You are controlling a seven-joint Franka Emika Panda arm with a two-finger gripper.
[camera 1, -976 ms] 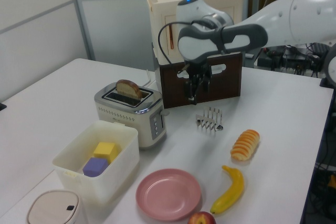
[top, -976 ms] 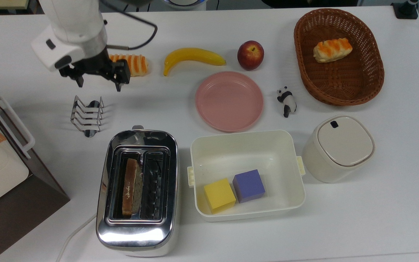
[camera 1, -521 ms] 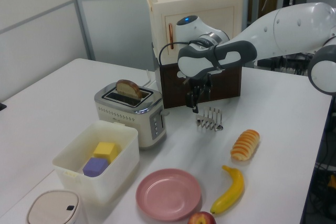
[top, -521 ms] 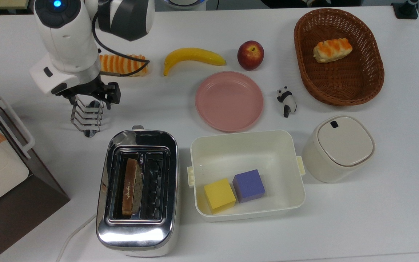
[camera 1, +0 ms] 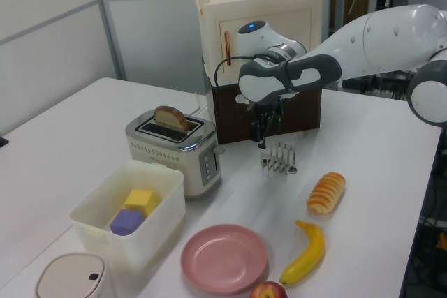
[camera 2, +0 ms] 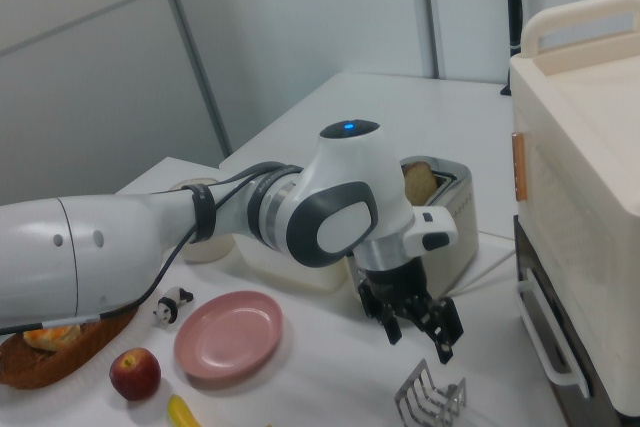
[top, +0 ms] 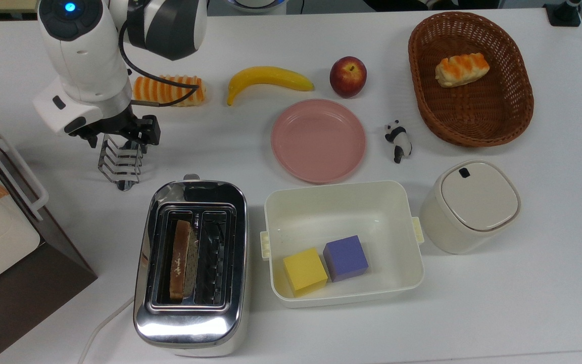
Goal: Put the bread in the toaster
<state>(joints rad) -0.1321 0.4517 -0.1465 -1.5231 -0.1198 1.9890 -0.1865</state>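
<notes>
Bread (top: 181,259) stays in the toaster (top: 190,267); the empty, spread fingers (top: 150,132) have edged over the toast rack (top: 120,162).

bread rolls (top: 170,90) 2 | blocks (top: 304,271) 2 | toaster (top: 190,268) 1 | banana (top: 268,80) 1 | apple (top: 347,76) 1

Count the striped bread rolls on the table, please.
2: one roll on the table beside the banana, partly behind the arm; the other roll in the wicker basket.
</notes>
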